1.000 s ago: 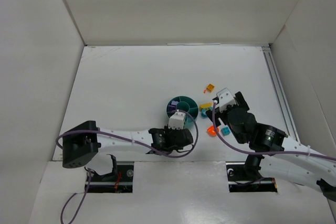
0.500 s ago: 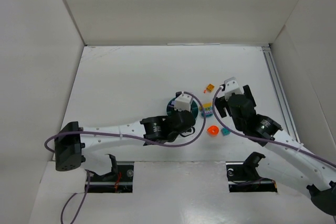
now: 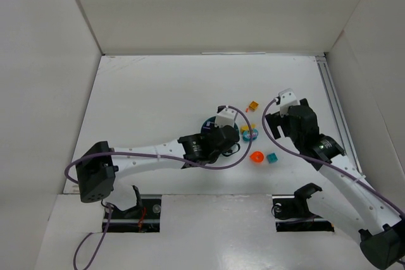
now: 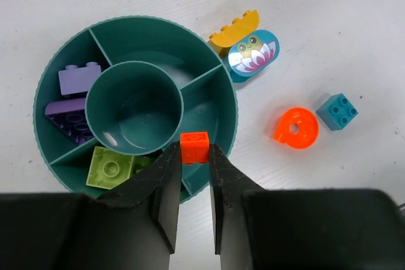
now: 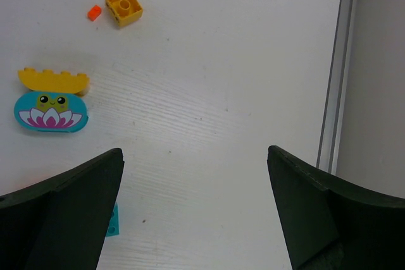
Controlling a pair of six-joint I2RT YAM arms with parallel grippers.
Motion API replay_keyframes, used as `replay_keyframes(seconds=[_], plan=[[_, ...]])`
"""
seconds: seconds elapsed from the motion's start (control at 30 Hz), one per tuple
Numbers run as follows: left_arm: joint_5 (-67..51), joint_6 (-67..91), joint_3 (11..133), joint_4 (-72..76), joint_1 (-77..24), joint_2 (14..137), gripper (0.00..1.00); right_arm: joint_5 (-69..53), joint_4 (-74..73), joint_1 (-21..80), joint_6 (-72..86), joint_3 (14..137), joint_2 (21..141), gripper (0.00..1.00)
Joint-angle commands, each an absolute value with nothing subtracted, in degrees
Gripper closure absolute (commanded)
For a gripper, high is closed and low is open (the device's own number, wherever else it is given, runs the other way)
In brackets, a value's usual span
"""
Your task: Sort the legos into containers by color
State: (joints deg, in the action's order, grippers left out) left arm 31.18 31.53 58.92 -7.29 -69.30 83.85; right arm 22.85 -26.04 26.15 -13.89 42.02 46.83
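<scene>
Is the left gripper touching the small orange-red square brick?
Touching. Left wrist view: the left gripper pinches the small orange-red square brick between both fingertips, no gap.

One dish [image 4: 149,39], two purple legos [image 4: 79,79], two yellow legos [image 4: 235,30].

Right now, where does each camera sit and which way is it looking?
Top external: fixed above and behind the robot, looking down at the table; left arm and right arm show.
Left wrist: on the left arm, looking down into the teal dish; the left claw pinches a small orange-red brick over it.
Right wrist: on the right arm, looking down at the table beside the rail; the right claw, spread, fills the lower corners.
Shared: both wrist views show the frog-and-lotus piece and the yellow scalloped brick.
</scene>
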Motion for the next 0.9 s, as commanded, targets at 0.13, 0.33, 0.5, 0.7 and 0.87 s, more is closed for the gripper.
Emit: replay_keyframes(seconds=[0.13, 0.33, 0.5, 0.7, 0.87], plan=[[30.32, 29.88, 62.13, -5.36, -69.35, 85.34, 0.79, 19.60, -23.12, 24.96, -15.73, 41.66, 46.58, 0.00], [31.46, 31.02, 62.67, -6.59, -69.35, 86.48, 0.71, 18.46, -24.43, 24.96, -15.73, 41.66, 46.06, 0.00], [31.99, 31.03, 62.67, -7.12, -69.35, 86.48, 0.64, 17.23, -25.58, 24.96, -15.73, 41.66, 44.74, 0.00], [31.38, 30.50, 62.67, -7.65, -69.35, 82.80, 0.21, 9.79, -28.73, 24.96, -15.73, 39.99, 44.20, 0.00], [30.23, 29.18, 60.04, -6.50, -69.35, 74.46, 0.00, -2.27, -29.27, 24.96, -16.52, 36.05, 47.28, 0.06]])
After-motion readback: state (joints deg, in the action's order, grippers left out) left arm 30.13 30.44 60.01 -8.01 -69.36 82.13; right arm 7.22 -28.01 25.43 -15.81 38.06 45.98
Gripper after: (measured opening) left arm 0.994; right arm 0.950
